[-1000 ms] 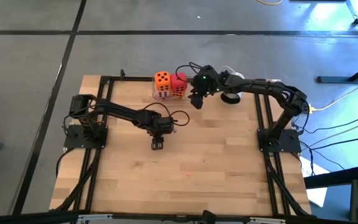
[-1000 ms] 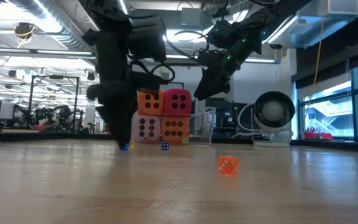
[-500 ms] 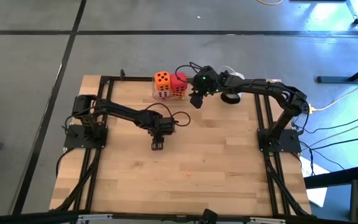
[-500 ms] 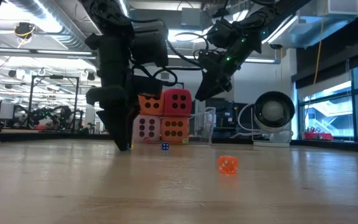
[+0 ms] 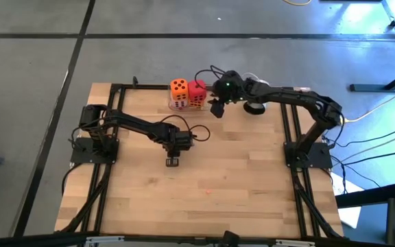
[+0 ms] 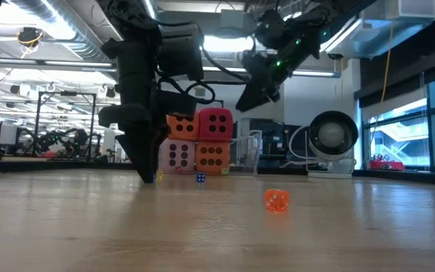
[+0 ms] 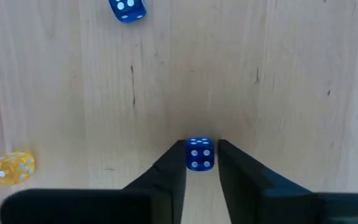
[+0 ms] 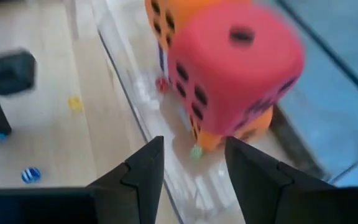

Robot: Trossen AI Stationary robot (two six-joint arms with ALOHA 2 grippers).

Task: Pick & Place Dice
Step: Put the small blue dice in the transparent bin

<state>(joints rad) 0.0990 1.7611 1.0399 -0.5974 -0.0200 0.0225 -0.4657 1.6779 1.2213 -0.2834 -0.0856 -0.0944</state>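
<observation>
Four big dice are stacked two on two in a clear tray point(image 8: 135, 87) at the table's far edge: a red die point(image 6: 216, 125) and an orange die point(image 6: 181, 126) on a pale pink die point(image 6: 178, 155) and an orange die point(image 6: 212, 156). My left gripper point(image 5: 173, 162) points down at mid-table, closing on a small blue die point(image 7: 199, 154). My right gripper point(image 5: 216, 110) hovers open beside the red die point(image 8: 235, 59), with nothing between its fingers. My left gripper has the small blue die's two opposite sides point(image 7: 190, 155) between its fingertips point(image 7: 176, 163). The fingers come from above, pointing steeply down. The die rests on the table, a four-pip face toward the wrist camera.
Other small dice lie loose on the wood: a blue one point(image 7: 127, 9), a yellow one point(image 7: 11, 168) and an orange one point(image 6: 276, 200) nearer the front. A round white device point(image 6: 333, 136) stands at the far right. Black frame rails point(image 5: 290, 130) run along the table's sides.
My left gripper's fingers have closed in on the small blue die, which has stayed where it was on the table.
</observation>
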